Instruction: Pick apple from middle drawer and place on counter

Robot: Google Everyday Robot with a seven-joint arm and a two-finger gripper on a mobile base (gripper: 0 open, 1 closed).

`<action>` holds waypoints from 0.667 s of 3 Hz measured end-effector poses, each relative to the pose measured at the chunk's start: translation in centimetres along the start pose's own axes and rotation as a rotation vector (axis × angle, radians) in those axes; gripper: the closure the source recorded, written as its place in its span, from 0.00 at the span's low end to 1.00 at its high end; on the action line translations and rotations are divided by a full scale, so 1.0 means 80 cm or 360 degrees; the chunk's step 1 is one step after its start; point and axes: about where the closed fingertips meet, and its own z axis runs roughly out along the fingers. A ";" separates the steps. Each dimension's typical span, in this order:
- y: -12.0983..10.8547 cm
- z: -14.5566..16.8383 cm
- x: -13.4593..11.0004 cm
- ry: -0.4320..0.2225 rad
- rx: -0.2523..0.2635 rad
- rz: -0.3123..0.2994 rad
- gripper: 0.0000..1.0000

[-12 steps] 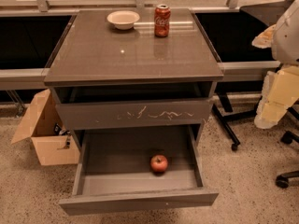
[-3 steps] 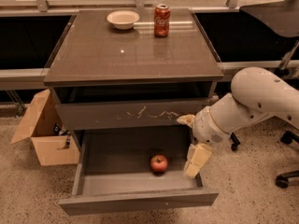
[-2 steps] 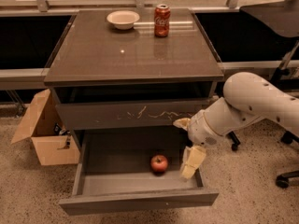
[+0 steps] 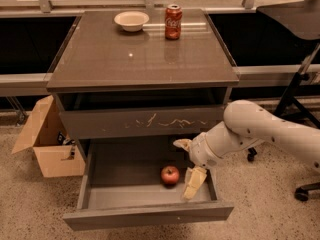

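The small red apple (image 4: 170, 175) lies on the grey floor of the open middle drawer (image 4: 150, 216), right of centre. My gripper (image 4: 186, 164) has reached in from the right and hangs just right of the apple, not touching it. It is open: one cream finger (image 4: 193, 182) points down beside the apple, the other sits higher, near the scratched drawer front (image 4: 140, 122). The glossy grey-brown counter (image 4: 125, 59) tops the cabinet.
A red soda can (image 4: 173, 21) and a white bowl (image 4: 131, 20) stand at the back of the counter. An open cardboard box (image 4: 47, 141) sits on the floor to the left. Office chair legs (image 4: 300, 189) are at the right.
My arm came in from the right and reached into the drawer. Over the last second the gripper moved left, closer to the apple. The apple has not moved.
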 end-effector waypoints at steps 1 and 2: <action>-0.010 0.050 0.032 -0.0196 -0.0008 -0.0085 0.00; -0.013 0.060 0.039 -0.0199 -0.0020 -0.0065 0.00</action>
